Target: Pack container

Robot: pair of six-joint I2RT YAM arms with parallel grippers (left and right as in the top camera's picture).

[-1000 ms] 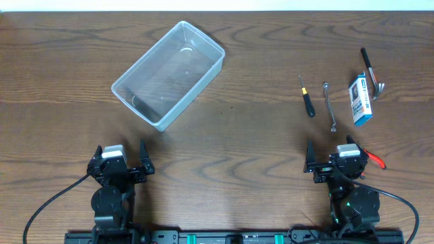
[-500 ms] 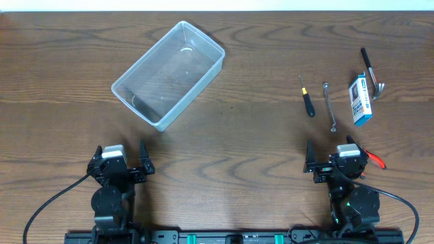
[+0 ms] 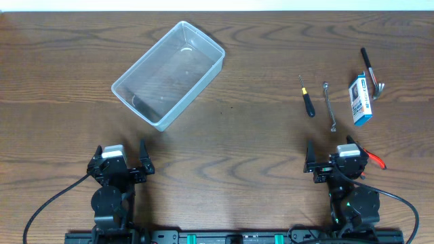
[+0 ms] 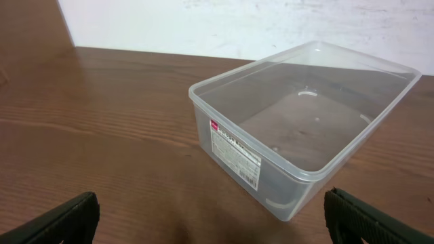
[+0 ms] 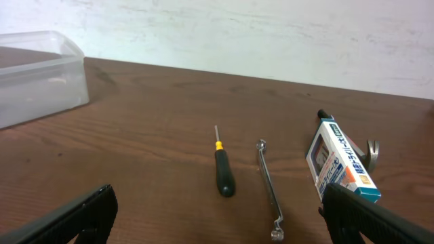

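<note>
The clear plastic container (image 3: 168, 73) sits empty at the table's back left, turned at an angle; it also shows in the left wrist view (image 4: 305, 115) and at the left edge of the right wrist view (image 5: 37, 74). At the right lie a small black-handled screwdriver (image 3: 307, 98) (image 5: 223, 173), a thin metal wrench (image 3: 330, 106) (image 5: 269, 181), a blue-and-white box (image 3: 361, 99) (image 5: 337, 163) and a hammer (image 3: 371, 71) (image 5: 370, 152). My left gripper (image 3: 121, 159) (image 4: 217, 224) is open and empty, near the front edge. My right gripper (image 3: 330, 157) (image 5: 217, 217) is open and empty, in front of the tools.
A red-handled tool (image 3: 373, 158) lies just right of my right gripper. A pale wall stands behind the table's far edge (image 5: 271, 41). Brown wood lies between the container and the tools.
</note>
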